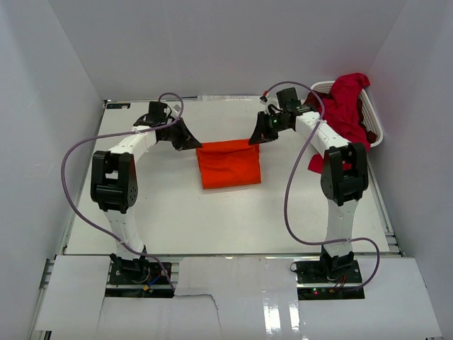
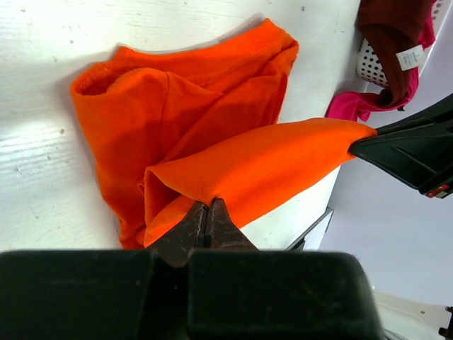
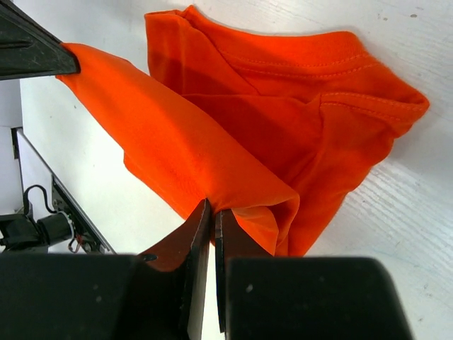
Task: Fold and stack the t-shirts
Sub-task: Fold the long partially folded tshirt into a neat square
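Shirt [image 1: 228, 164], orange: far edge taut between left hand [image 2: 209, 210] and right hand [image 3: 212, 212], both pinching it.

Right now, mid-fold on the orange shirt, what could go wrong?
The left gripper and right gripper each pinch only a thin bit of the orange shirt; it could slip. The layers beneath look bunched, so the fold may land crooked. The red shirt hanging off the basket could snag the right arm.

The basket [image 1: 376, 132] heaped with red shirts [image 1: 348, 103] hems the right arm [image 1: 345, 177].
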Robot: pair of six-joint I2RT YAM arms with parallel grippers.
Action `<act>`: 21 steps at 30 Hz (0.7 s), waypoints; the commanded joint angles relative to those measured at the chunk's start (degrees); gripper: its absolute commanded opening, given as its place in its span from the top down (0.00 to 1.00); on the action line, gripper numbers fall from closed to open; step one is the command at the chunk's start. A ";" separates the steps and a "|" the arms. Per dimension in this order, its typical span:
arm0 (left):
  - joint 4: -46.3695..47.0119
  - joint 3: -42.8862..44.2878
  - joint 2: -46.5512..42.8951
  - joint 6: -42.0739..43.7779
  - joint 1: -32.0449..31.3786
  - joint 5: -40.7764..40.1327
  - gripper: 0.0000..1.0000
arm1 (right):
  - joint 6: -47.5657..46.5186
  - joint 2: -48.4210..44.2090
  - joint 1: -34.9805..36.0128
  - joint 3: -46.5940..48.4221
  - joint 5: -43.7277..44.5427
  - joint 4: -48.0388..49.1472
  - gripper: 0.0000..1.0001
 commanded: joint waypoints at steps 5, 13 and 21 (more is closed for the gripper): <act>0.73 4.91 3.32 1.36 0.71 0.56 1.00 | -0.65 4.09 -1.32 5.89 -1.33 1.41 0.92; 0.99 7.55 6.31 1.62 0.63 -1.02 1.00 | 0.06 8.75 -1.94 10.02 -2.21 2.29 0.92; 2.48 9.92 10.44 1.09 0.71 -0.76 1.00 | 0.59 11.92 -2.90 12.14 -3.26 4.75 0.92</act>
